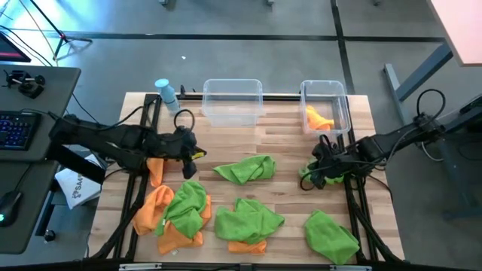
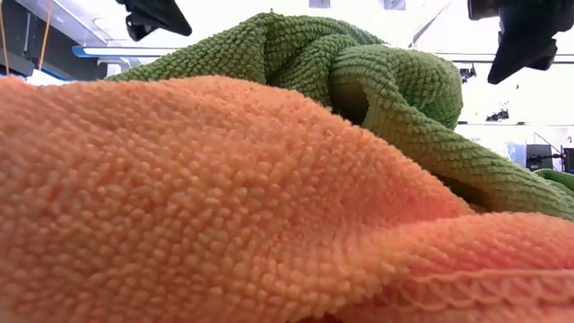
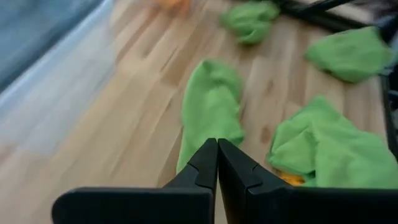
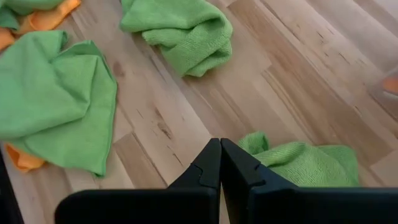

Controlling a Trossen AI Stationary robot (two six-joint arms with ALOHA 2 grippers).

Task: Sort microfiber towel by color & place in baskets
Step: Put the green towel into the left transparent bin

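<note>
So both arms are hanging over the wooden slatted surface (image 1: pixel 286 128) with nothing in hand. The left end effector (image 3: pixel 217 163) has its fingers pressed fully together, empty, near the surface's left side above a crumpled orange microfiber towel (image 1: pixel 155 170). The right end effector (image 4: pixel 220 163) is pinched closed and empty too, right over a small bunched green microfiber towel (image 4: pixel 306 163).

The wider clear plastic bin (image 1: pixel 232 101) at the back looks empty; the narrower clear plastic bin (image 1: pixel 326 105) already has an orange microfiber towel (image 1: pixel 317 118) in it. So I'd guess green goes in the wide one.

My tip for the right arm: spread the fingers first, drop straight onto the highest fold of that green towel, pinch deep, lift clear before swinging over.
</note>
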